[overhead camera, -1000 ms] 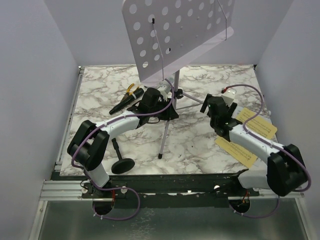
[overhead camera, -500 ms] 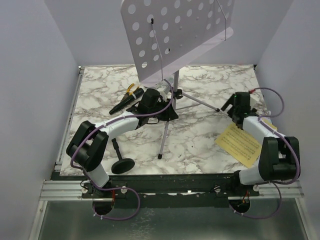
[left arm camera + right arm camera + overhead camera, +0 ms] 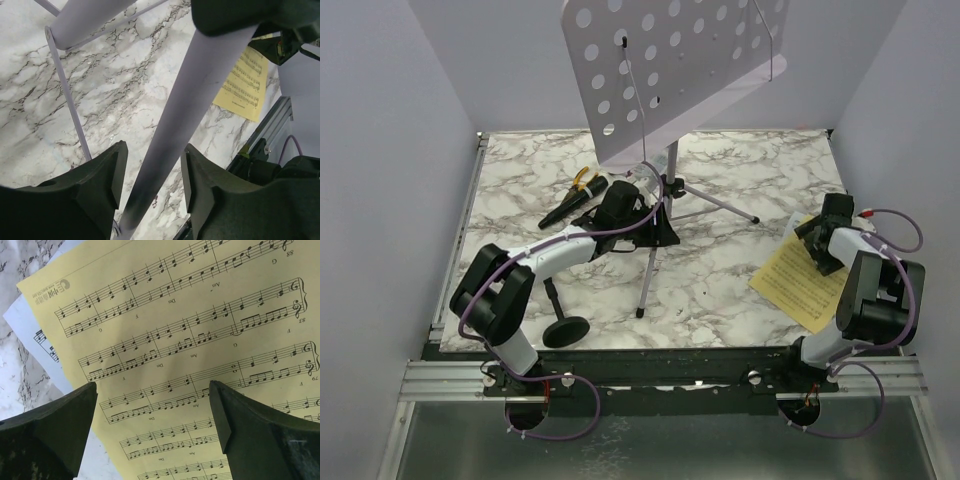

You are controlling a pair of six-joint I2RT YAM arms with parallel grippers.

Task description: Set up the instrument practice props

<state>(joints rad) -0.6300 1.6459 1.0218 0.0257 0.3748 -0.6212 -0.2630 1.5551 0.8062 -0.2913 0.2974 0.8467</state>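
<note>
The lilac hole-punched music stand [image 3: 670,70] stands at the back centre on its thin tripod. My left gripper [image 3: 655,215] is open with the stand's pole [image 3: 190,115] running between its fingers [image 3: 95,190]; a narrow gap shows on each side. A yellow sheet-music page [image 3: 798,285] lies at the right over a white page [image 3: 30,325]. My right gripper [image 3: 825,240] is wide open and empty just above the yellow page [image 3: 190,330]. The black microphone [image 3: 568,207] lies at the back left. The short black mic stand [image 3: 565,328] lies near the front left.
Yellow-handled pliers [image 3: 585,181] lie beside the microphone. A tripod leg [image 3: 67,105] stretches over the marble table [image 3: 740,170]. Walls close in the left, back and right. A metal rail [image 3: 650,378] runs along the front edge.
My right arm has swung further to the right and now hangs over the yellow page. My left gripper has stayed at the stand's pole.
</note>
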